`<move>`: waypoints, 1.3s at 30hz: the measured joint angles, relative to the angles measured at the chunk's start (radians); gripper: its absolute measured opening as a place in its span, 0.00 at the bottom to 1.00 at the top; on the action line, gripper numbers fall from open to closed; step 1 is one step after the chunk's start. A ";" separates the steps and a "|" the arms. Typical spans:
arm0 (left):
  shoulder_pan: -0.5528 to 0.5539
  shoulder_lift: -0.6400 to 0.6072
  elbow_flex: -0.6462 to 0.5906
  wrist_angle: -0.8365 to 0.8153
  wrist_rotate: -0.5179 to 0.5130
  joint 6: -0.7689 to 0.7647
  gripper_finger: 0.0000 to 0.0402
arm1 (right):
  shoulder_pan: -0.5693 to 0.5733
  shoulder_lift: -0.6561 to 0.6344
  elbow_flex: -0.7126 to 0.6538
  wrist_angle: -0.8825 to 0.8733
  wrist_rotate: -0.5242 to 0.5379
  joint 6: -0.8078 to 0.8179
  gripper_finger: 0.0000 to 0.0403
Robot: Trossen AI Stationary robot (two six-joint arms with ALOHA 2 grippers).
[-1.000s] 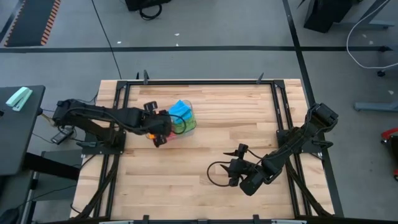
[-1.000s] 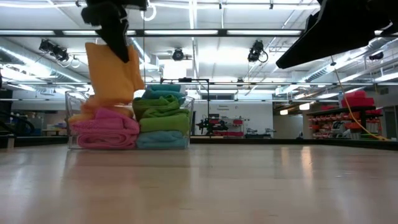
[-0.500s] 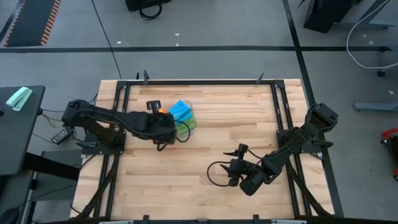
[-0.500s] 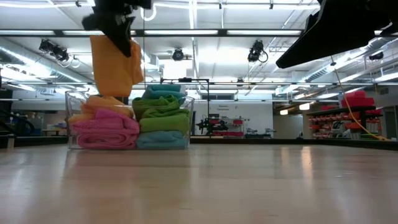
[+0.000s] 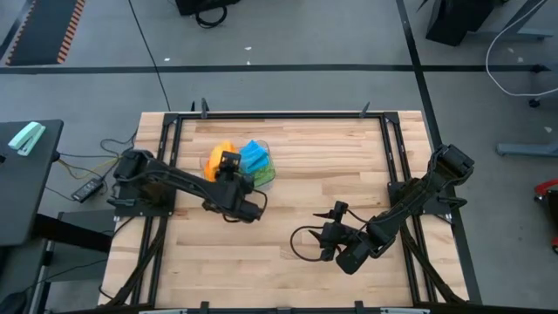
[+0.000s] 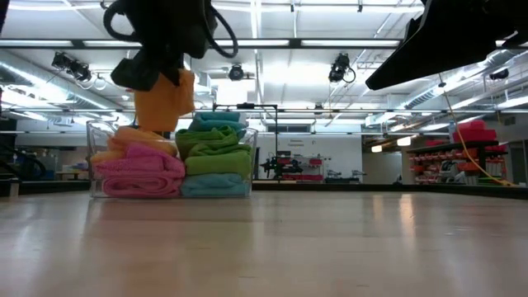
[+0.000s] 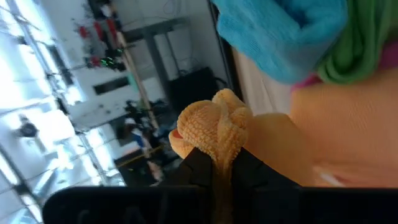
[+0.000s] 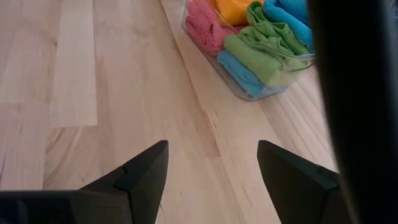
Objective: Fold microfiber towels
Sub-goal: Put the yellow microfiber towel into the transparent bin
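The left claw [image 7: 214, 163] is clamped on a bunched corner of an orange microfiber towel [image 6: 163, 101], so the cloth hangs free below it and can be let down into place. In the low view the towel's lower edge hangs just over the clear plastic tub [image 6: 97, 132], not yet let go, and I judge this to be the step of putting it in.

The rest of the towels sit packed in that tub, directly under and just behind the left claw: a pink roll [image 6: 139, 172], a green one [image 6: 213, 147] and sky blue ones [image 6: 214, 185], with more orange cloth [image 8: 234, 10] in the far compartment.

The right claw [image 8: 212, 162] waits with its fingers apart, low over bare wood, well away from the tub toward the right side of the worktop [image 5: 305, 187].

Between the two claws lies a broad stretch of bare boards, room enough to spread a cloth flat. The dark frame rails [image 5: 166, 174] run along the worktop's edges; the left claw is near the left rail, so the freer path is inward, toward the middle.
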 joint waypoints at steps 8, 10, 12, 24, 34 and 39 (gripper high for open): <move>-0.001 0.016 -0.032 0.005 -0.101 0.044 0.06 | 0.000 0.000 0.000 0.000 0.000 0.000 0.63; -0.001 0.015 -0.032 0.005 -0.109 0.048 0.06 | 0.000 0.000 0.000 0.000 0.000 0.000 0.63; -0.006 0.016 -0.032 0.005 -0.113 0.051 0.06 | 0.000 0.000 0.000 0.000 0.000 0.000 0.63; 0.029 0.023 -0.164 0.009 -0.118 0.030 0.06 | 0.008 0.000 0.000 0.011 -0.001 0.000 0.63; 0.021 0.022 -0.187 0.156 0.123 0.014 0.10 | 0.007 0.000 0.000 0.022 -0.001 -0.002 0.63; 0.043 0.022 -0.187 0.216 0.178 -0.009 0.10 | 0.007 0.000 0.000 0.025 -0.001 -0.003 0.63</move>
